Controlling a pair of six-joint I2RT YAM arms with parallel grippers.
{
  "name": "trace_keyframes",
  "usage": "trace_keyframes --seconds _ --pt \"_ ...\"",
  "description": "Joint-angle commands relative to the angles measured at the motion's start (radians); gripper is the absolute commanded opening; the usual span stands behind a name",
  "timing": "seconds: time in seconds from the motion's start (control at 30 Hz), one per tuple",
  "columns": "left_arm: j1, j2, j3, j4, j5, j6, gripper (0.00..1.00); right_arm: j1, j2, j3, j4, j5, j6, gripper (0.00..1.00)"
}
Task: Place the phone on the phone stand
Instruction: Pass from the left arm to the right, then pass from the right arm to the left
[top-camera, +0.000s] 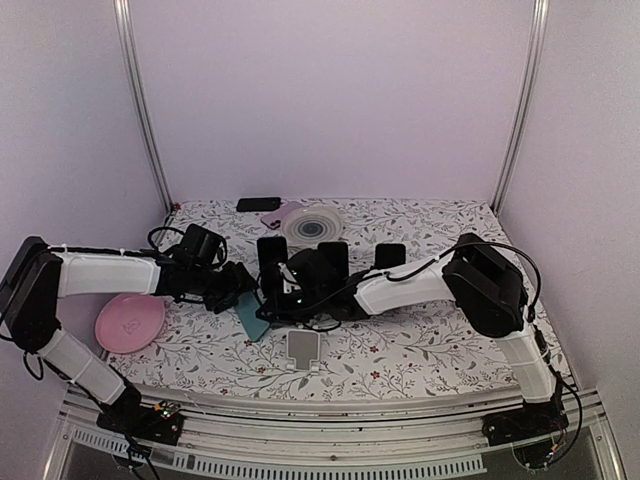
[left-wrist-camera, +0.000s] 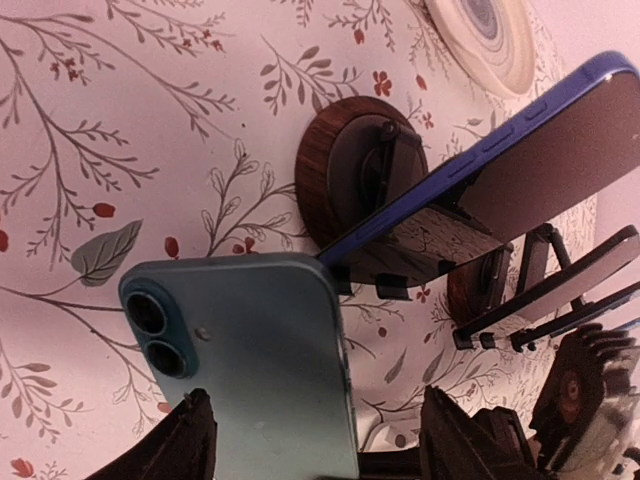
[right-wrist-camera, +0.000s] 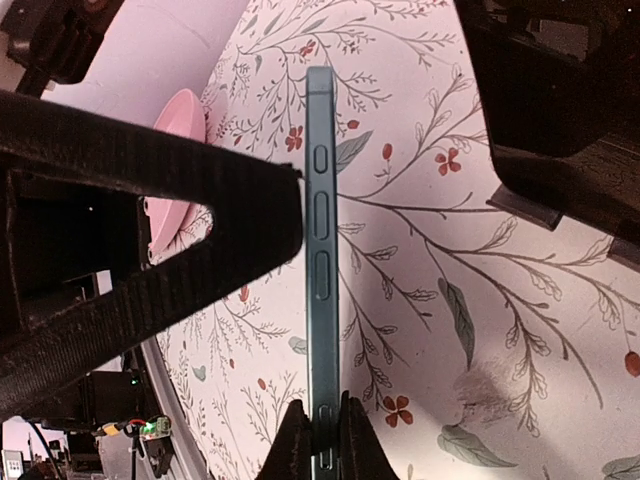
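Note:
A teal phone (top-camera: 252, 318) hangs tilted over the table's middle. My right gripper (right-wrist-camera: 325, 442) is shut on its thin edge (right-wrist-camera: 320, 230). My left gripper (top-camera: 238, 287) is open, and its fingers (left-wrist-camera: 190, 445) stand on either side of the phone's back (left-wrist-camera: 250, 360) with its two lenses. Whether they touch it I cannot tell. A round wooden phone stand (left-wrist-camera: 345, 180) bears a blue phone (left-wrist-camera: 520, 170). A pale empty stand (top-camera: 303, 347) sits near the front edge. My right gripper (top-camera: 292, 293) is close beside the left one.
Several dark stands with phones (top-camera: 333, 256) line the middle of the table; more than one shows in the left wrist view (left-wrist-camera: 560, 290). A pink plate (top-camera: 130, 322) lies at the left. A white round disc (top-camera: 312, 225) and a black phone (top-camera: 258, 204) lie at the back.

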Motion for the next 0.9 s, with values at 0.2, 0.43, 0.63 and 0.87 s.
trace_keyframes --seconds 0.2,0.43,0.63,0.87 --pt "-0.026 -0.067 -0.02 0.041 0.013 -0.025 0.75 0.02 -0.094 -0.009 0.065 0.024 -0.092 0.02" --pt "-0.026 -0.199 -0.005 -0.116 -0.074 -0.058 0.76 0.028 -0.153 0.001 0.017 0.105 -0.21 0.02" --pt "-0.023 -0.312 0.004 -0.18 -0.123 -0.112 0.75 0.07 -0.18 0.09 -0.092 0.245 -0.421 0.02" --pt "-0.016 -0.384 0.076 -0.181 -0.128 -0.121 0.73 0.13 -0.185 0.2 -0.212 0.51 -0.725 0.02"
